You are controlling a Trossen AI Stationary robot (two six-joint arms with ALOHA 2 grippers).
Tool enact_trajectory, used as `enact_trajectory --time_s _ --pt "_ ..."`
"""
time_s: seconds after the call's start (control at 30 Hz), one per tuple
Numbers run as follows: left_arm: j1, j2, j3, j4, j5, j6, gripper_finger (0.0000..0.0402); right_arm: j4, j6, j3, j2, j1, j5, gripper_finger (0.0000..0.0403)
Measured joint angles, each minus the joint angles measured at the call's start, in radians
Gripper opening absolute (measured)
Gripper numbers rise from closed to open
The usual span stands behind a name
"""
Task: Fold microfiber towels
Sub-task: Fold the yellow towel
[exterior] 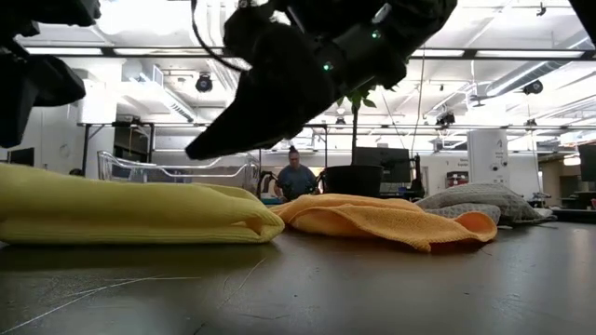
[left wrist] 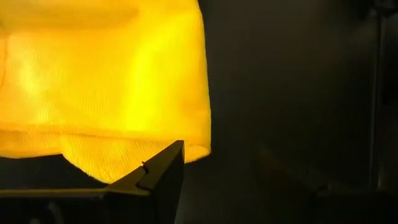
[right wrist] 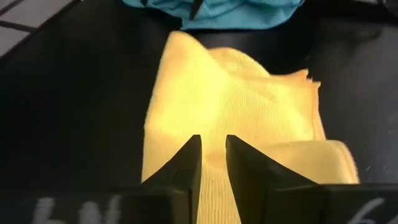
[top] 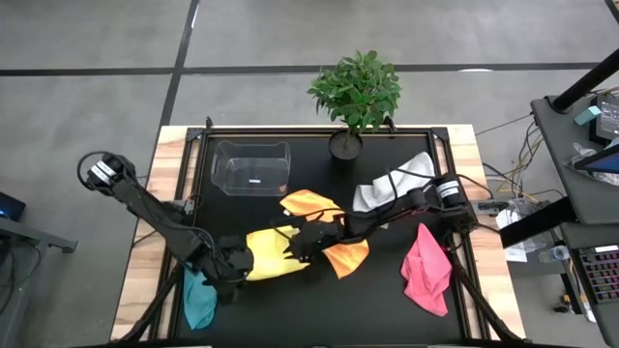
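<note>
Right pincer (right wrist: 212, 155) nearly closed, empty, over yellow towel (right wrist: 236, 112); teal towel (right wrist: 211, 12) beyond.

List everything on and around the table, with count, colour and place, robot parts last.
yellow towel: one, yellow, folded, front centre of the table, between the two grippers
orange towel: one, orange, crumpled, centre, right of the yellow one
teal towel: one, teal, front left corner
pink towel: one, pink, front right
white-grey towel: one, white-grey, back right
plastic box: one, clear, back left
potted plant: one, green in a dark pot, back edge
person: one, in the room behind
left gripper: dark, at the yellow towel's left end
right gripper: dark, jaws nearly together, over the yellow towel's right end
</note>
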Motion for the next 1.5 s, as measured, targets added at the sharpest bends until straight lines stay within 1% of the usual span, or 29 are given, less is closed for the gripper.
enact_trajectory --time_s 0.17,0.3,0.43,0.6,0.7,0.87,0.97,1.1,1.17,1.27,1.4,1.5 --pt "0.013 -0.017 -0.012 -0.006 -0.041 -0.067 0.0176 0.012 -0.044 -0.032 -0.025 -0.01 -0.002 0.0053" --pt "0.056 -0.025 -0.038 -0.011 -0.077 -0.102 0.0176 0.056 -0.076 -0.06 -0.026 -0.024 0.0 0.0052" --pt "0.124 -0.027 -0.06 -0.046 -0.094 -0.094 0.0176 0.097 -0.086 -0.084 -0.029 -0.037 -0.002 0.0054" --pt "0.21 -0.028 -0.115 -0.063 -0.19 -0.024 0.0176 0.115 -0.086 -0.106 -0.03 -0.039 -0.002 0.0054" --pt "0.257 -0.028 -0.153 -0.061 -0.193 -0.011 0.0176 0.14 -0.085 -0.124 -0.03 -0.039 -0.003 0.0054" --pt "0.286 -0.028 -0.211 0.037 -0.193 0.041 0.0176 0.189 -0.076 -0.151 -0.03 -0.044 -0.003 0.0054" --pt "0.292 -0.027 -0.221 0.113 -0.191 0.088 0.0176 0.19 -0.066 -0.155 -0.03 -0.051 -0.003 0.0054" --pt "0.295 -0.028 -0.231 0.157 -0.191 0.117 0.0173 0.19 -0.055 -0.156 -0.03 -0.057 -0.003 0.0054" --pt "0.295 -0.028 -0.239 0.156 -0.185 0.115 0.0163 0.19 -0.055 -0.156 -0.03 -0.059 -0.003 0.0054" --pt "0.295 -0.028 -0.253 0.154 -0.161 0.111 0.0132 0.19 -0.054 -0.156 -0.03 -0.059 -0.003 0.0054" --pt "0.295 -0.022 -0.269 0.153 -0.163 0.111 0.0074 0.192 -0.055 -0.156 -0.03 -0.059 -0.003 0.0054" --pt "0.295 -0.021 -0.268 0.155 -0.169 0.117 0.0019 0.199 -0.05 -0.156 -0.03 -0.064 -0.003 0.0054"
